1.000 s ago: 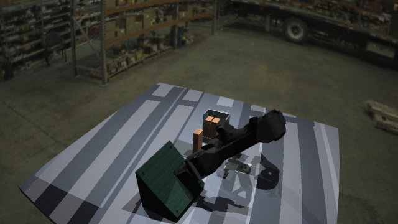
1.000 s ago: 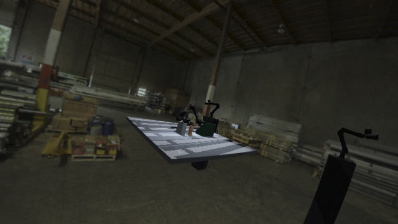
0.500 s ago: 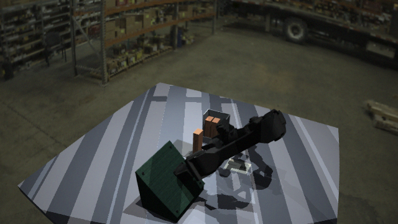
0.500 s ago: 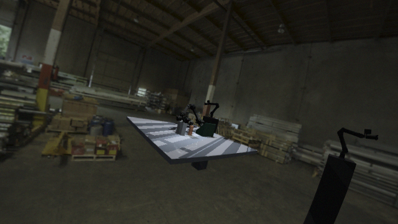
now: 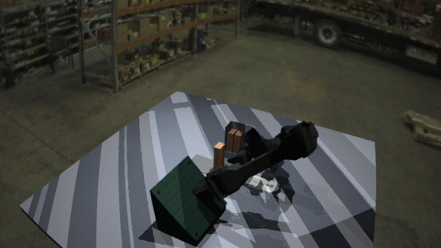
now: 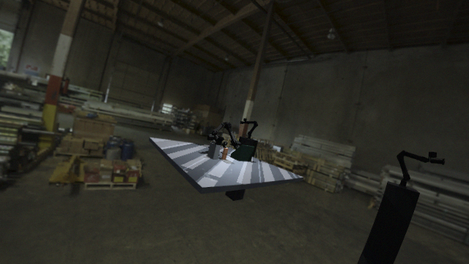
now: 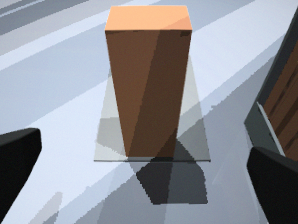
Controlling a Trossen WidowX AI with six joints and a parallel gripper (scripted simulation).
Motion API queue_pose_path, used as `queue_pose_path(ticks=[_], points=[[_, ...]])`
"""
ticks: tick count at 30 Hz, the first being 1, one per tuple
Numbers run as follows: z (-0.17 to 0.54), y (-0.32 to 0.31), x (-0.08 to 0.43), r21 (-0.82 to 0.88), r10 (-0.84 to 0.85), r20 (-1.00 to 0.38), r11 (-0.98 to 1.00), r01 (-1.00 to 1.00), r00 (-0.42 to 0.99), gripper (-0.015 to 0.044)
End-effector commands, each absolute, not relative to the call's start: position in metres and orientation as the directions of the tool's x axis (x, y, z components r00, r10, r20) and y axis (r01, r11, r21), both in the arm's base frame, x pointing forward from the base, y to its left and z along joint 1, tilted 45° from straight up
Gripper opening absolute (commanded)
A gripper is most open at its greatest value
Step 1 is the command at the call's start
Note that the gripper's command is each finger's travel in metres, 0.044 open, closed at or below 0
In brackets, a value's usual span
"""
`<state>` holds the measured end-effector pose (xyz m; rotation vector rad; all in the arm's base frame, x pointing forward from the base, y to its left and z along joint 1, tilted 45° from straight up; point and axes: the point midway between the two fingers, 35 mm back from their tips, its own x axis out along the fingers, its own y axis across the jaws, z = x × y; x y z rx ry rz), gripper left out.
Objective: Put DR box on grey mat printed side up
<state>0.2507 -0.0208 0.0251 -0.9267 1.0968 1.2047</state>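
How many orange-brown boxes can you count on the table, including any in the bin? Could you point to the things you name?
3. One box (image 5: 218,156) (image 6: 225,153) (image 7: 147,90) stands upright on the grey mat (image 5: 203,163) (image 7: 199,145); two boxes (image 5: 234,142) stand side by side in the bin (image 5: 229,127) (image 6: 214,151) (image 7: 259,125). None seems hidden.

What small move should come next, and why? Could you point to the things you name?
Probably tip the upright box (image 5: 218,156) (image 6: 225,153) (image 7: 149,90) over, printed side up: it stands on end on the grey mat (image 5: 201,163) (image 7: 197,142), between the open pincer's fingers but ungripped, no code visible on it.

Dim warehouse, concrete floor (image 5: 293,86) (image 6: 256,227).
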Motion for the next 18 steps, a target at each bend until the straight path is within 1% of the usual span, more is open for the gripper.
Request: queue_pose_path(ticks=[1,18], points=[[0.032,-0.020,0.251,0.014,0.235,-0.972,0.147,-0.989,0.022,0.0440],[0.056,-0.016,0.250,0.013,0.234,-0.972,0.146,-0.989,0.021,0.0440]])
